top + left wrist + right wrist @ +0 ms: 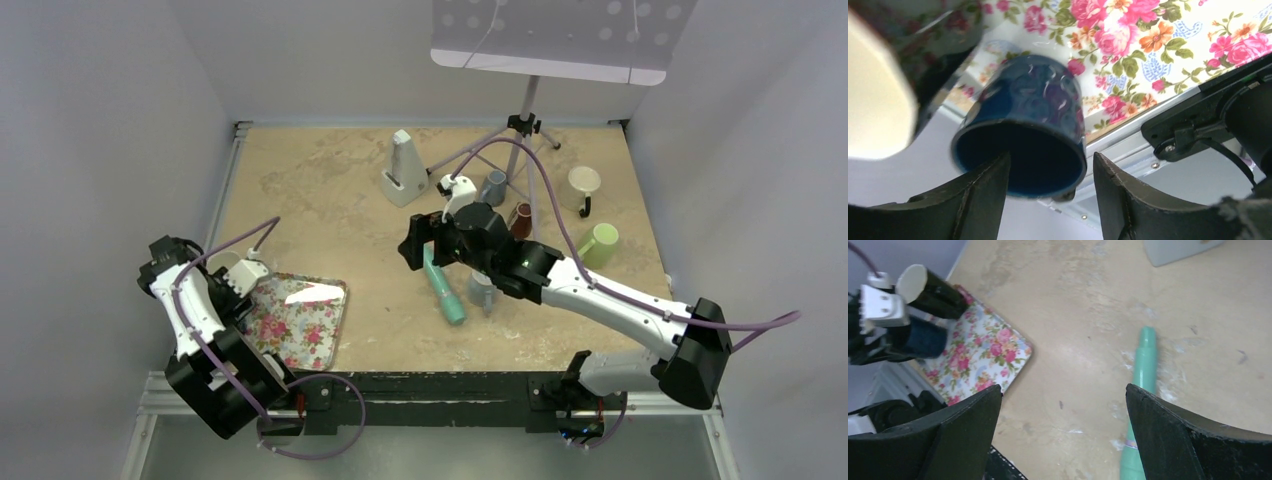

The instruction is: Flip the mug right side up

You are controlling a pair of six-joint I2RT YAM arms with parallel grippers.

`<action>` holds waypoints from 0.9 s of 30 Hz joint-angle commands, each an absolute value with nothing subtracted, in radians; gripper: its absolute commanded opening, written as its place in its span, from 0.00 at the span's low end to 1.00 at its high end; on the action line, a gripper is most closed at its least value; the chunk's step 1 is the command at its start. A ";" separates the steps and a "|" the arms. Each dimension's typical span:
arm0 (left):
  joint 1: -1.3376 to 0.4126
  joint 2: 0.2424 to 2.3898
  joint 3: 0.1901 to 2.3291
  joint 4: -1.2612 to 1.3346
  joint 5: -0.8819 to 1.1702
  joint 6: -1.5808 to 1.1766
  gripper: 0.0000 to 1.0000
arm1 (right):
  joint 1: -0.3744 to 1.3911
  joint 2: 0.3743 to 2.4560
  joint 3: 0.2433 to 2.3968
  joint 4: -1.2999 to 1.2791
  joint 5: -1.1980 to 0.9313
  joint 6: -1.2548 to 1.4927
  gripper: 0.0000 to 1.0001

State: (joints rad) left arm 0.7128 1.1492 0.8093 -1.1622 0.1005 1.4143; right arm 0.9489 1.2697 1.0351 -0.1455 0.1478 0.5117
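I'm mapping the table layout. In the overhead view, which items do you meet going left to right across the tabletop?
Floral tray → white wedge-shaped object → teal tool → grey mug → green mug.

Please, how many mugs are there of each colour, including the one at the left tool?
Blue mug: 1
Grey mugs: 2, one partly hidden under the right arm
White mug: 1
Green mug: 1
Dark red mug: 1
Dark mug with a cream inside: 1
Total: 7

The dark-blue mug (1023, 95) looks glossy and glazed, the floral tray (1168, 40) shiny, the beige table (330, 200) matt.
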 commanded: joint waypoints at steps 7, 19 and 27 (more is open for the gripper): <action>0.692 1.049 1.051 -1.559 0.243 1.350 0.71 | 0.855 1.308 1.192 -0.489 0.494 0.463 0.99; 0.316 0.980 1.233 -1.591 0.578 0.692 0.74 | 0.773 1.063 0.925 -0.674 0.304 0.675 0.71; 0.067 1.050 1.261 -1.410 0.549 0.376 0.70 | 0.836 1.050 0.748 -0.604 0.374 0.819 0.68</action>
